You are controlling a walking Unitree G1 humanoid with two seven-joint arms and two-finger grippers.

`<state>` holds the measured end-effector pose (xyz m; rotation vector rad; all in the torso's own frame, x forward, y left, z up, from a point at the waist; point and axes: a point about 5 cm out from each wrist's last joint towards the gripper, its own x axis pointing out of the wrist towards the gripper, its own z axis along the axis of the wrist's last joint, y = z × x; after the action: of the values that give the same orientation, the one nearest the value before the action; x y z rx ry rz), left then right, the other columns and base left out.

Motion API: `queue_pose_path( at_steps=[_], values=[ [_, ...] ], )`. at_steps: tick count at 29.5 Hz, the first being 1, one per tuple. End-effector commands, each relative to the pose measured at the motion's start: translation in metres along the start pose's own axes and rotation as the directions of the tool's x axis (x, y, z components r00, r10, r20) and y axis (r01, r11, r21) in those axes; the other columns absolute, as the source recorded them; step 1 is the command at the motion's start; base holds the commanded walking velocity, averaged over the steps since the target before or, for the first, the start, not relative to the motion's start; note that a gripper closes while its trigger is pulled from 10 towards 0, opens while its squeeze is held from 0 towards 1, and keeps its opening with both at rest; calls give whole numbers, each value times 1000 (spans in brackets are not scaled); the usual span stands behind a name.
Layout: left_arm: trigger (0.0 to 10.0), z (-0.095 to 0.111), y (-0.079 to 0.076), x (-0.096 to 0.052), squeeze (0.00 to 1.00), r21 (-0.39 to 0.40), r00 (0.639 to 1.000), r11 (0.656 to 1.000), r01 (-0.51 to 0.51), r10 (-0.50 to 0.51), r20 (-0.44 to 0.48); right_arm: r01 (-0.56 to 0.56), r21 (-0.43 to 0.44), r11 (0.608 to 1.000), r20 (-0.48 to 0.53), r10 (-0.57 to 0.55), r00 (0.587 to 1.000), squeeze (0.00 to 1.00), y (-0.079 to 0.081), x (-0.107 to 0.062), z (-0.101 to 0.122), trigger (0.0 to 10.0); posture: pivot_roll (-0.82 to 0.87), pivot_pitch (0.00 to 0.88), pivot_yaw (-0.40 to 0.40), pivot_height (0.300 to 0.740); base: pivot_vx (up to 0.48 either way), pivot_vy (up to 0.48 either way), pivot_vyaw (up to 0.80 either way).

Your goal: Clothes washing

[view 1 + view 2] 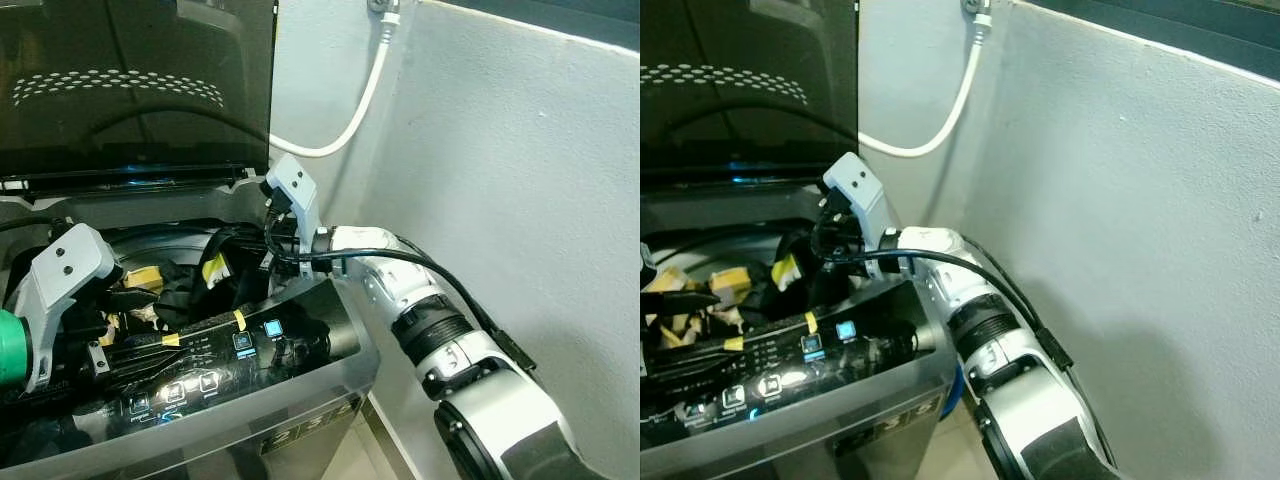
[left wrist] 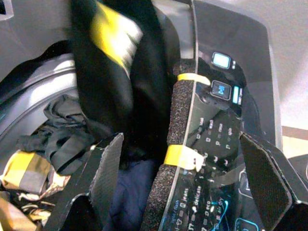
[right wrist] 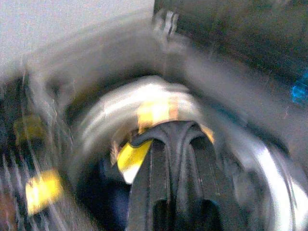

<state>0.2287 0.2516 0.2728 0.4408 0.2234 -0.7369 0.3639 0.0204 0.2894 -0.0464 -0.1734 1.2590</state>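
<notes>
Black-and-yellow garment [image 1: 213, 268] hangs over washer drum [image 2: 29, 91], pinched in right gripper [image 3: 174, 137]. Left gripper [image 2: 190, 178] spread wide beside control panel [image 1: 200, 375]. Best lowered well inside before releasing, clear of rim.

control panel [image 2: 216, 159] of the washing machine, small words, seemingly "jeans", "delicate"

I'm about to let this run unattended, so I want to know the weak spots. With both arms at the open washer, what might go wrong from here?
1. The right gripper, blurred with motion, is shut on a black and yellow garment above the drum; a hasty release may leave it draped on the rim.
2. The left gripper straddles the control panel, whose buttons are lit, so a stray touch might change a setting.
3. The right arm's cable hangs near the tub edge and might snag.
</notes>
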Motion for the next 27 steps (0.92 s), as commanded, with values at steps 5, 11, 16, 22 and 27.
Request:
queue_pose_path(
  at_steps=[5, 11, 16, 22, 27],
  values=[
    [10000, 2, -2, 0, 0, 1, 1000, 1000, -1, 1, -13, 159, 78, 984, 301, -176, 937, 1000, -13, 0, 51, 10000, 101, 0, -82, 740, 0, 0, 0],
    [10000, 1, -3, 0, 0, 1, 1000, 1000, -5, 5, -15, 175, -12, 985, 230, -167, 959, 0, -15, -2, 43, 10000, 100, 0, -85, 740, 0, 0, 0],
    [10000, -2, -3, 0, 0, -2, 1000, 1000, -5, 5, -18, 100, -155, 983, 78, -88, 993, 1000, -11, -6, 27, 10000, 86, 0, -79, 740, 0, 0, 0],
    [10000, -2, -3, 2, 0, -2, 1000, 1000, 4, -4, -19, -59, -282, 957, -129, 23, 991, 0, -7, -12, 10, 10000, 87, 0, -67, 740, 0, 0, 0],
    [10000, -2, -2, 2, 0, 5, 1000, 1000, 10, -10, -24, -108, -286, 952, -225, 43, 973, 0, -12, -21, 3, 10000, 87, 0, -59, 740, 0, 0, 0]
  ],
)
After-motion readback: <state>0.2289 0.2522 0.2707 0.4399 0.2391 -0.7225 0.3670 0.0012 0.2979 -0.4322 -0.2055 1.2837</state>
